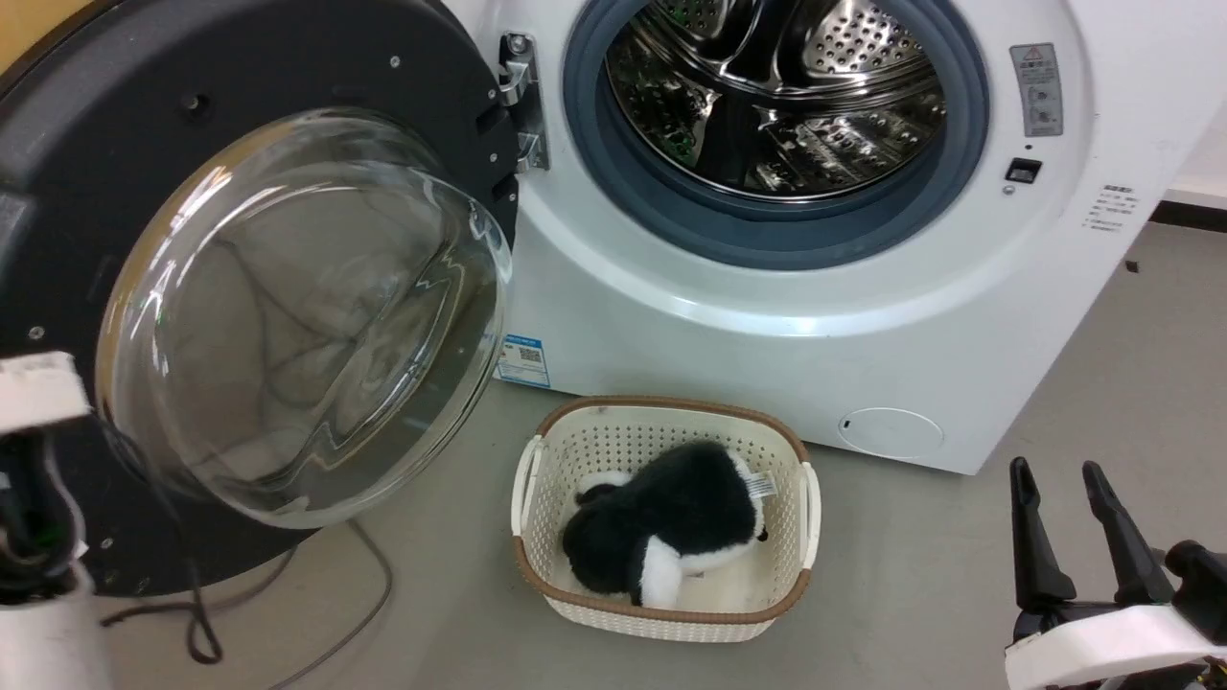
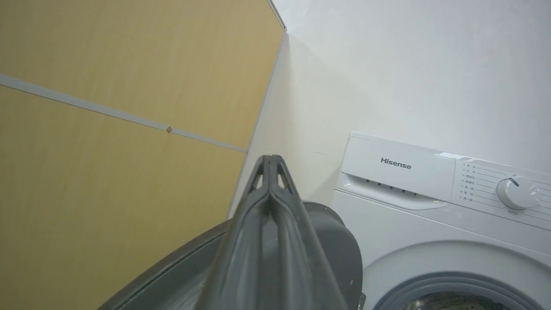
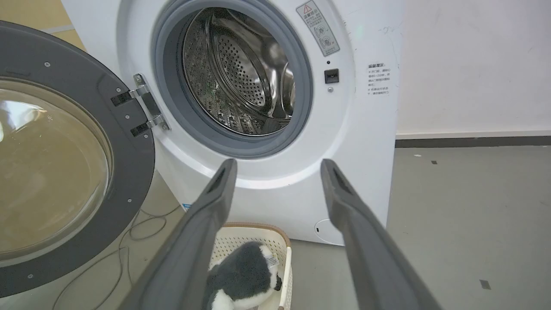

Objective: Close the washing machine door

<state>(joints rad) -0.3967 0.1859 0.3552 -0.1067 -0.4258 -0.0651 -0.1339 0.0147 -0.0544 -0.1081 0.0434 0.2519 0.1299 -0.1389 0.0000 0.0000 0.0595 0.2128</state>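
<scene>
The washing machine door (image 1: 115,144) stands swung wide open to the left on its hinge (image 1: 522,105), its black ring and bulging glass bowl (image 1: 307,316) facing me. The white washing machine (image 1: 729,316) shows its steel drum (image 1: 776,96) and grey gasket. My left gripper (image 2: 271,161) is shut with nothing between its fingers, which point up past the door's dark rim (image 2: 335,232); whether they touch it I cannot tell. My left forearm (image 1: 38,402) sits at the door's left edge. Low at the right, my right gripper (image 1: 1059,479) (image 3: 279,165) is open and empty, aimed at the machine's front (image 3: 357,129).
A cream basket (image 1: 537,470) holding a black-and-white plush toy (image 1: 671,517) stands on the grey floor just before the machine, under the drum opening. A dark cable (image 1: 364,575) loops on the floor below the door. A yellow wall (image 2: 107,150) lies behind the door.
</scene>
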